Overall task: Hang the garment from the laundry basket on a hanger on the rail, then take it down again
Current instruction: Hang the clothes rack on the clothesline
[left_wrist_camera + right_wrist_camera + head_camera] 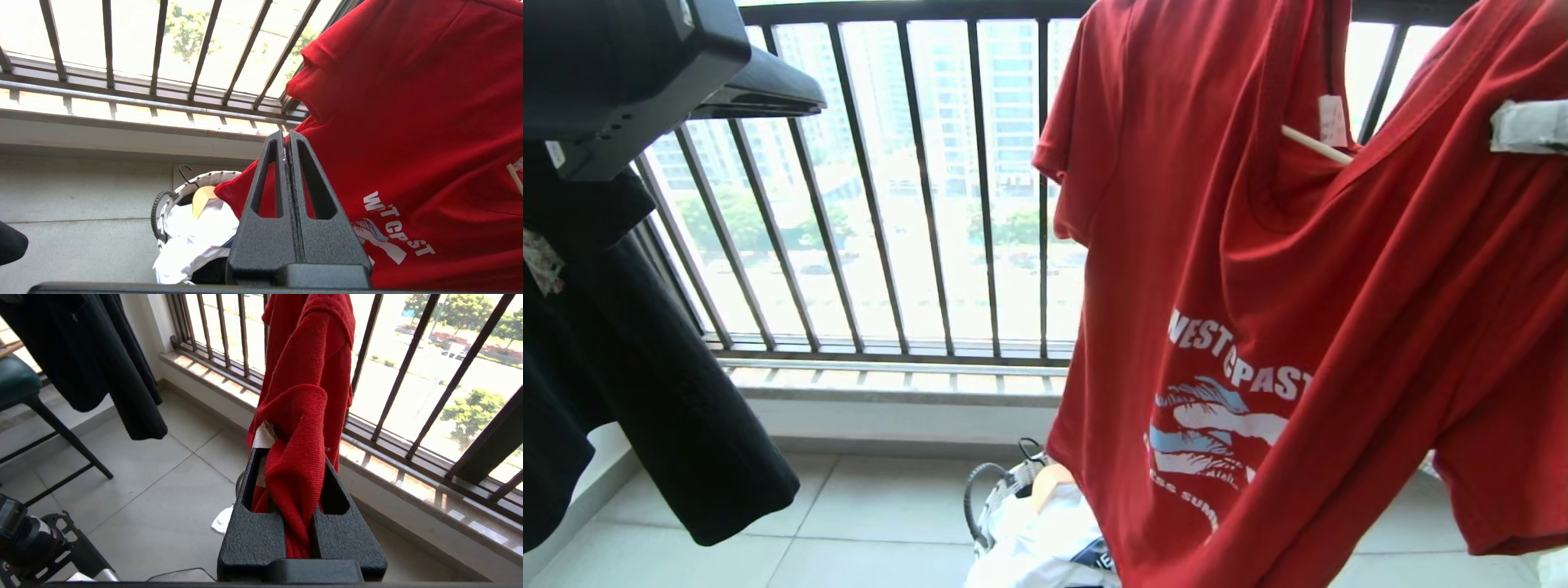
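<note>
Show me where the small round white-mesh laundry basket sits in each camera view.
Head view: small round white-mesh laundry basket, bottom centre, beside the red T-shirt.
Left wrist view: lower centre-left, beside the shut fingers.
Right wrist view: not identifiable.
Shared landmark: dark barred window railing.

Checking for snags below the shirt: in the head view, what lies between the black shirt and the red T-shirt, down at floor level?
Mostly bare floor tiles; then the laundry basket, holding white cloth, against the red T-shirt. The head view shows it.
</note>
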Tool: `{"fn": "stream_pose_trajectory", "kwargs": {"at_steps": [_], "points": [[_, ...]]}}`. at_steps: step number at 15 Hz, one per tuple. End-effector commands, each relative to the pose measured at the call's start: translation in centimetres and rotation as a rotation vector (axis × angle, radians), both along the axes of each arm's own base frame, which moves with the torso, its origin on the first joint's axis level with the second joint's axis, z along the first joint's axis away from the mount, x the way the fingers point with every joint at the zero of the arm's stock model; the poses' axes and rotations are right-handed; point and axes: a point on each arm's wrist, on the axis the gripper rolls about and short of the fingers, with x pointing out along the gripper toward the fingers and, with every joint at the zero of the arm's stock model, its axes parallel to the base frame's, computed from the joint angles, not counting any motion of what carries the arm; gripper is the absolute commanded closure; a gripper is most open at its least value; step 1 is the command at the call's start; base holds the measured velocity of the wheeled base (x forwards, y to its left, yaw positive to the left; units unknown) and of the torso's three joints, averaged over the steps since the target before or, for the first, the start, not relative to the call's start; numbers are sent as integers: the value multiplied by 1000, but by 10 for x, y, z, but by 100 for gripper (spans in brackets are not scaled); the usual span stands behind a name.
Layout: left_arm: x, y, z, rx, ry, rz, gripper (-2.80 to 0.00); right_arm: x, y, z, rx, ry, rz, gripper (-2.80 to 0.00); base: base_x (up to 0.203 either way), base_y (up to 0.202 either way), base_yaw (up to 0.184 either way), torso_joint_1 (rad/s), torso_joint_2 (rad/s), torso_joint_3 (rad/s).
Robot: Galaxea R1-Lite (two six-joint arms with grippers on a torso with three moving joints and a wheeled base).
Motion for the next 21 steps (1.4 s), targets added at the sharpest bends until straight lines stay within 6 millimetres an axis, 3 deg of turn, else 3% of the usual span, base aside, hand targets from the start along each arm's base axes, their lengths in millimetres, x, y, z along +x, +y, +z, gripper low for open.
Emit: {"fn": "stream_pose_trajectory", "kwargs": {"at_steps": [1,8,16,21], "points": [[6,-1,-2,5,11,10,0,-18,-18,-4,18,-21,-24,0,0,0,0,64,-333,-326],[12,3,-3,-2,21,-12,0,-36,-37,-19,22,-25,-61,0,0,0,0,113,-480,-335],[9,5,-1,-7,13,-12,0,-35,-36,-20,16,-20,-60,0,0,0,0,171,-475,-306],[6,8,0,-13,7,-12,0,-36,-37,-31,-2,3,-58,0,0,0,0,213,-512,-304]]}}
